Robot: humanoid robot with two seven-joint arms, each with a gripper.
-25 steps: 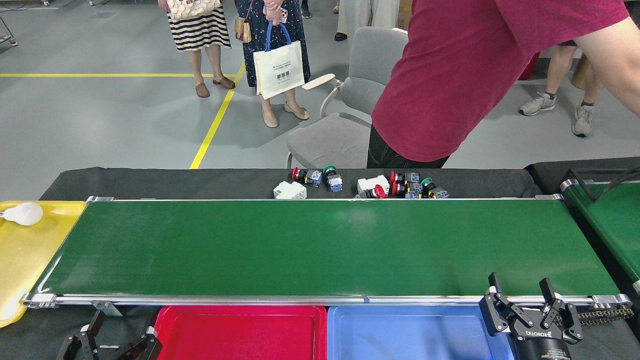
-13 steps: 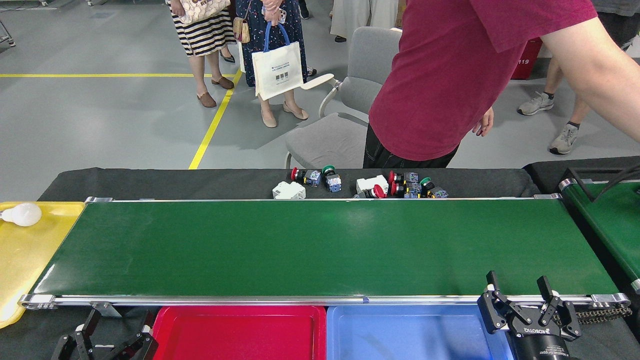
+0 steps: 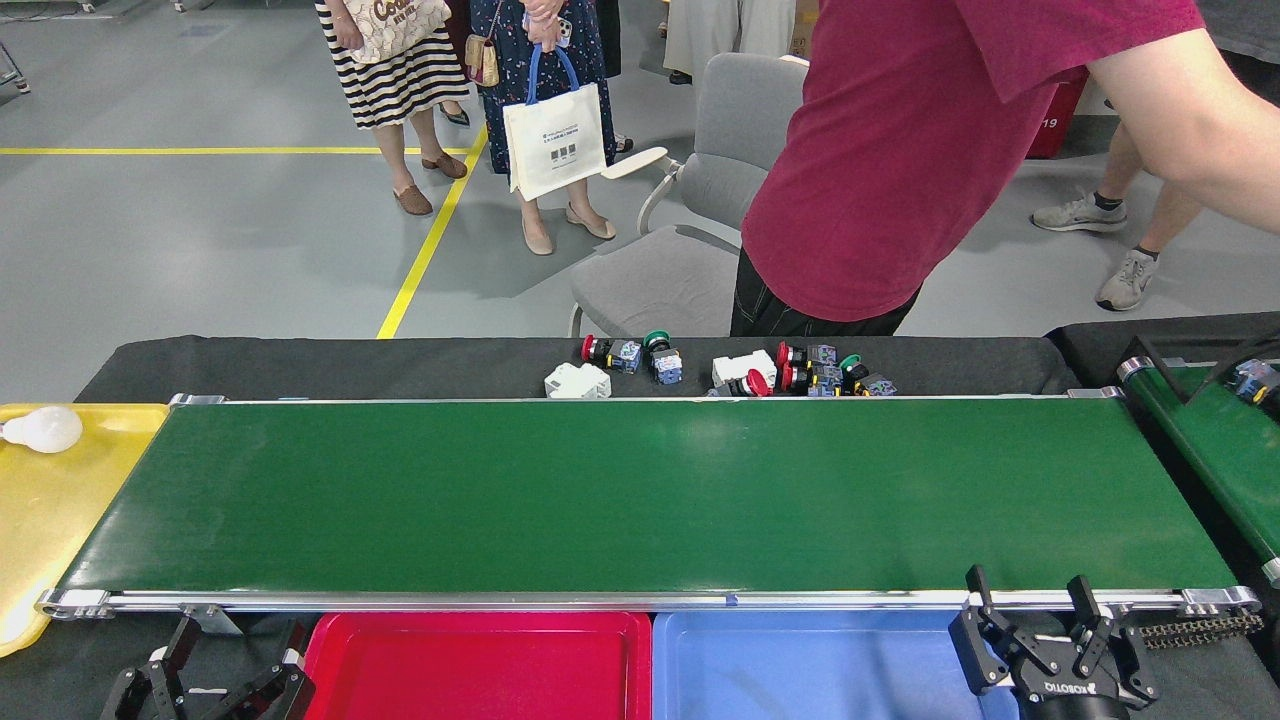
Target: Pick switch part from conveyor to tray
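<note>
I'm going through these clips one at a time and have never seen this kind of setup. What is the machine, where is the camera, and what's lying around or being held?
The picture is taken from the robot's own head, looking forward and down. The two black claws at the bottom are its grippers: the left gripper and the right gripper. Both are open and hold nothing.

The long green belt is the conveyor; nothing lies on it. Behind it, on black cloth, sits a cluster of switch parts with red and green buttons. A second green belt at the right carries one small part.

In front are a red tray and a blue tray, both empty where visible. At left, a yellow tray holds a light bulb. A person in a red shirt stands behind the conveyor.
</note>
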